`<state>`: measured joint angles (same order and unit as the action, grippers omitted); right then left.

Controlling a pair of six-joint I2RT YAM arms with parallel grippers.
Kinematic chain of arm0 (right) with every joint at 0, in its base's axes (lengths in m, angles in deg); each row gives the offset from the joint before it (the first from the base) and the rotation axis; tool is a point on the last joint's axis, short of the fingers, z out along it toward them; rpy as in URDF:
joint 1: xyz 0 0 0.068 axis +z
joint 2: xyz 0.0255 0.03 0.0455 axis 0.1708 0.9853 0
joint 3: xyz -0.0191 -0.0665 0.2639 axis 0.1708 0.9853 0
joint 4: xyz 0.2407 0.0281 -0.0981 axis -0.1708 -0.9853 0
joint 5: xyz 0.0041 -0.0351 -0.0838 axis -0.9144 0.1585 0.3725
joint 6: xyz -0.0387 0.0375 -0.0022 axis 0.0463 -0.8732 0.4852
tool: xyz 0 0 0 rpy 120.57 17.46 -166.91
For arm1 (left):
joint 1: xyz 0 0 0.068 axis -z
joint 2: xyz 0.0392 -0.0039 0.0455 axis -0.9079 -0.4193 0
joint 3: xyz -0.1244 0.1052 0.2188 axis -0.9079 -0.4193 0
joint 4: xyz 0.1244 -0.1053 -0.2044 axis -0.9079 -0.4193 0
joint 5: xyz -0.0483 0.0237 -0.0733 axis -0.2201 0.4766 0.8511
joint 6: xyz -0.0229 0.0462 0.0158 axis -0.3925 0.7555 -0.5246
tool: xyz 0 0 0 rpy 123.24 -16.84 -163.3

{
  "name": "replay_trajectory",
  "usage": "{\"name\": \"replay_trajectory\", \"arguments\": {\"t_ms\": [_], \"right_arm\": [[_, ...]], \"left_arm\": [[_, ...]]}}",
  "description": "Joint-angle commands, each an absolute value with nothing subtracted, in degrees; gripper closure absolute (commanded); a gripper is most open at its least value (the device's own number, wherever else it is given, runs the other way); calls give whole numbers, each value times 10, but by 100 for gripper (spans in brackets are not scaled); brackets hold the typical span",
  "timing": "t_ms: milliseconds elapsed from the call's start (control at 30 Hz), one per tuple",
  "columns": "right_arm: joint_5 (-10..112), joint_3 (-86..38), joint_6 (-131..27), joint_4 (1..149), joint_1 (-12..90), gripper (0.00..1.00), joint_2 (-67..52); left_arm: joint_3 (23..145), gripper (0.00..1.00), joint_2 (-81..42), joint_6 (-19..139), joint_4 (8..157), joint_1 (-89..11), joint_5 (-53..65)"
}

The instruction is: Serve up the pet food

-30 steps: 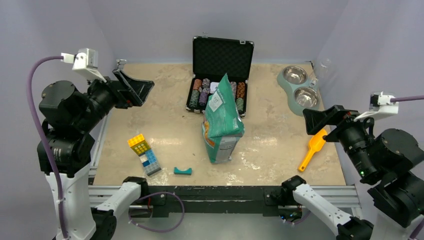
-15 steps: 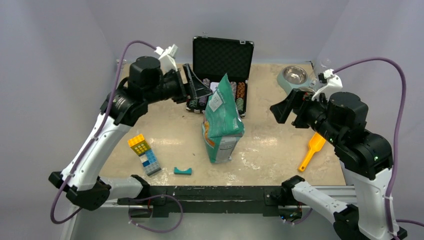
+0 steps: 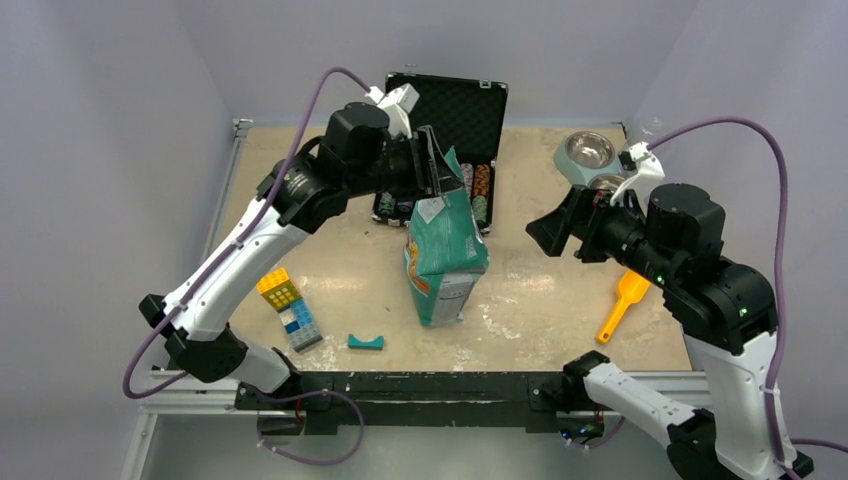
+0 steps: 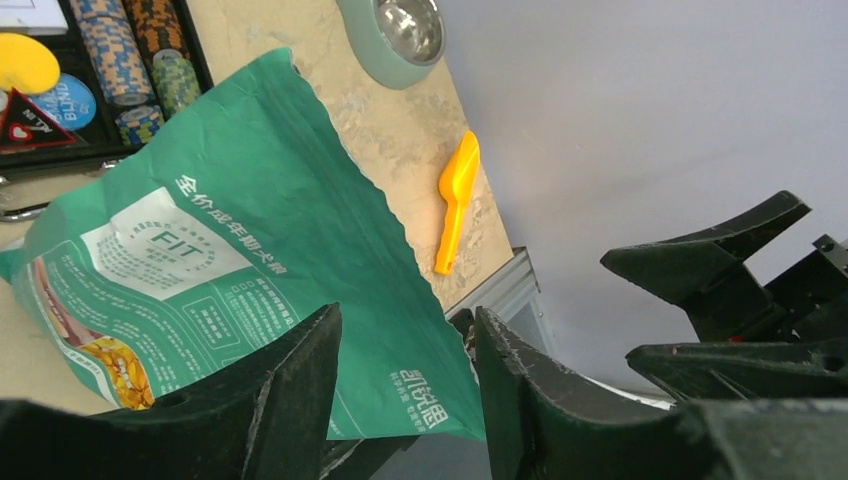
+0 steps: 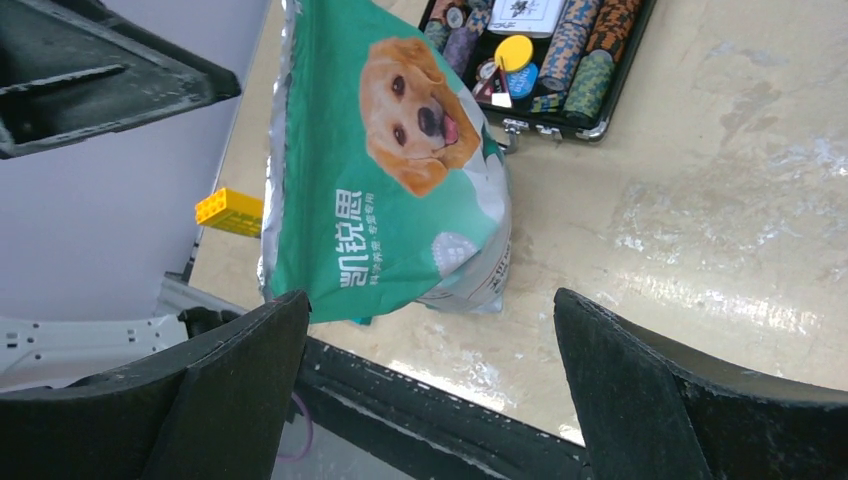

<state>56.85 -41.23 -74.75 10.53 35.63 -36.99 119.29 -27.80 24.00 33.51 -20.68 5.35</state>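
Top external view: the pet food is hidden inside the teal-green bag (image 3: 445,245), which is stood upright at table centre, with twin steel bowls (image 3: 598,170) at its 2 o'clock and an orange scoop (image 3: 624,300) at 4 o'clock. The bag is judged soft, crinkly and bottom-heavy with loose kibble, so it is best pinched at the jagged top edge. The left gripper (image 3: 432,170) is held unclenched at that edge, gripping nothing, and the right gripper (image 3: 548,225) is spread wide at 3 o'clock, well apart.
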Motion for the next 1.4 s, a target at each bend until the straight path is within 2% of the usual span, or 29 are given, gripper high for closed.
{"name": "replay_trajectory", "arguments": {"t_ms": [0,267,533,733,800,933,1167,1367], "right_arm": [[516,-411,-732,134,353,4,-361],[455,-391,-733,152,354,9,-345],[418,-402,-757,174,355,22,-308],[399,-423,-783,193,368,39,-265],[402,-430,-789,197,374,41,-255],[426,-455,-788,198,396,45,-230],[491,-517,-764,167,438,50,-186],[523,-521,-745,157,468,55,-158]], "left_arm": [[1220,46,-298,237,331,-191,34],[1220,50,-318,232,339,-175,48],[1203,76,-307,231,346,-173,63],[1177,89,-296,222,374,-174,79],[1176,90,-297,221,376,-174,83],[1176,100,-297,220,376,-174,88],[1181,100,-295,216,366,-174,84],[1188,100,-296,212,355,-174,78]]}}
